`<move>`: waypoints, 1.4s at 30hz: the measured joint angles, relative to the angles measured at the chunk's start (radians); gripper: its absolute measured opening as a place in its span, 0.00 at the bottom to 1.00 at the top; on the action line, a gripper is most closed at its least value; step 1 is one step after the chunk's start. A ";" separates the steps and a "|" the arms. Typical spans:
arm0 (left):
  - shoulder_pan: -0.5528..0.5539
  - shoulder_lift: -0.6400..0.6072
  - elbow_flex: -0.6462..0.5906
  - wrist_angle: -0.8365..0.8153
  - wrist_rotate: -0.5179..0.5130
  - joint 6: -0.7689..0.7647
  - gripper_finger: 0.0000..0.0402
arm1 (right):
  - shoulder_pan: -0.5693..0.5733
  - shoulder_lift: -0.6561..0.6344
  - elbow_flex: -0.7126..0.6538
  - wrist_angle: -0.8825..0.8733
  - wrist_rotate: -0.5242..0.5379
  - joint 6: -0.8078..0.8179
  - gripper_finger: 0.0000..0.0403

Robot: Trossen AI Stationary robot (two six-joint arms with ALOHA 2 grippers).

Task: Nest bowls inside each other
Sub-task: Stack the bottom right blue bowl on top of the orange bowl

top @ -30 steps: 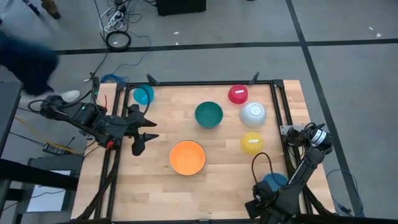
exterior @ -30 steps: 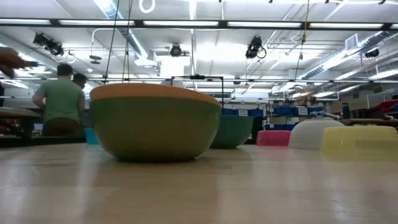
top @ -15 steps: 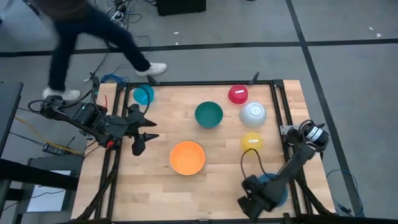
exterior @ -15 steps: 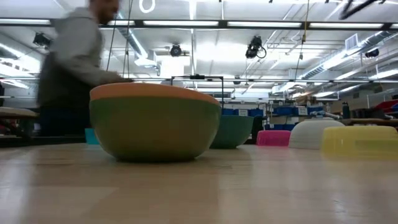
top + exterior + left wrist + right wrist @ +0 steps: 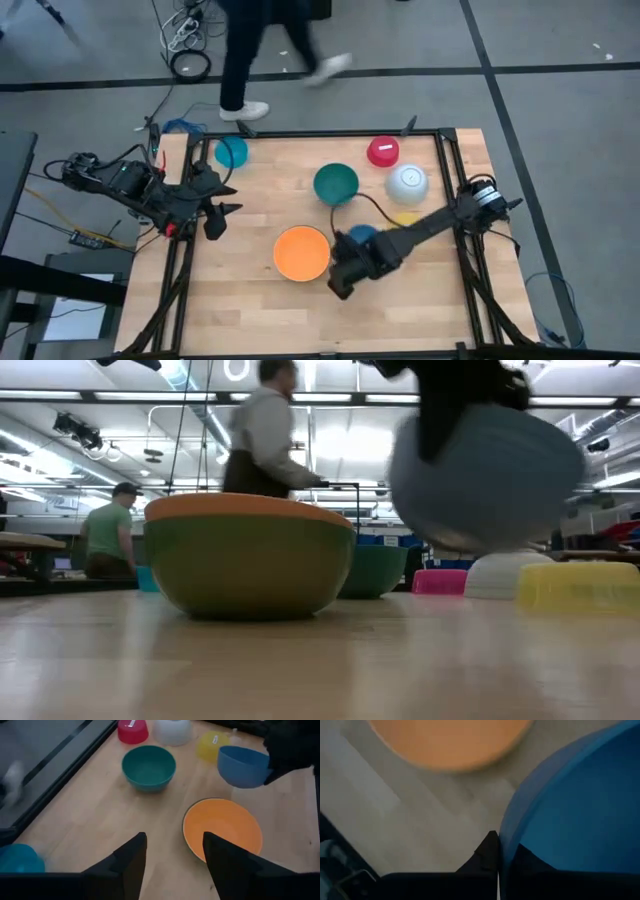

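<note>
My right gripper (image 5: 352,255) is shut on a blue bowl (image 5: 363,237), which it holds in the air just right of the orange bowl (image 5: 302,252). The orange bowl sits inside a green bowl (image 5: 250,565) on the table. A teal bowl (image 5: 336,184) stands open side up at the middle. The red (image 5: 383,151), white (image 5: 407,182) and yellow (image 5: 212,746) bowls lie upside down at the far right. A small light blue bowl (image 5: 230,152) sits at the far left. My left gripper (image 5: 222,213) hovers open at the left edge. My right gripper holds the blue bowl by its rim (image 5: 503,840), on the side toward the table's near edge. One finger (image 5: 489,851) is outside the wall and the other inside. The fingers slant down from above. The bowl (image 5: 485,470) hangs clear of the table, open side up and slightly tilted.
A black frame (image 5: 445,170) borders the wooden table. A person (image 5: 265,50) walks past beyond the far edge, and more people show in the room in the low view. Bare wood lies near the front edge (image 5: 300,320).
My right gripper has swung from the near right corner toward the table's middle and up, rolling its wrist. It has carried the blue bowl off the table to beside the orange bowl. A person has walked along the far side.
</note>
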 joint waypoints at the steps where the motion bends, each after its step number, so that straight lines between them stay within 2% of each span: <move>1: 0.000 -0.003 0.000 -0.003 -0.001 -0.002 0.49 | -0.011 0.000 0.027 -0.007 0.007 -0.030 0.00; 6: 0.000 -0.010 0.000 -0.005 -0.030 0.007 0.48 | -0.044 0.004 0.083 0.095 -0.001 -0.150 0.00; 11: 0.000 -0.011 0.000 -0.006 -0.051 0.008 0.48 | -0.079 0.126 0.151 0.140 -0.067 -0.246 0.00; 15: 0.000 -0.010 0.000 -0.011 -0.051 0.004 0.48 | -0.101 0.267 0.344 0.114 -0.105 -0.364 0.00; 20: 0.000 -0.010 0.000 -0.026 -0.043 -0.015 0.48 | -0.119 0.415 0.660 -0.089 -0.085 -0.468 0.00; 21: 0.000 -0.010 0.000 -0.033 -0.042 -0.018 0.48 | -0.121 0.426 0.685 -0.096 -0.076 -0.480 0.00; 24: 0.000 -0.010 0.000 -0.062 -0.027 -0.043 0.48 | -0.129 0.388 0.622 0.016 -0.115 -0.473 0.00; 28: -0.001 0.000 -0.002 -0.167 0.089 -0.130 0.48 | -0.125 0.387 0.657 0.012 -0.111 -0.486 0.00; 34: -0.051 0.022 -0.080 -0.282 0.319 -0.299 0.48 | -0.126 0.369 0.675 -0.042 -0.006 -0.540 0.00; 39: -0.119 0.073 -0.195 -0.276 0.530 -0.384 0.48 | -0.144 0.340 0.680 -0.010 0.024 -0.589 0.00; 42: -0.161 0.104 -0.270 -0.192 0.624 -0.410 0.48 | -0.147 0.332 0.679 -0.026 0.059 -0.607 0.00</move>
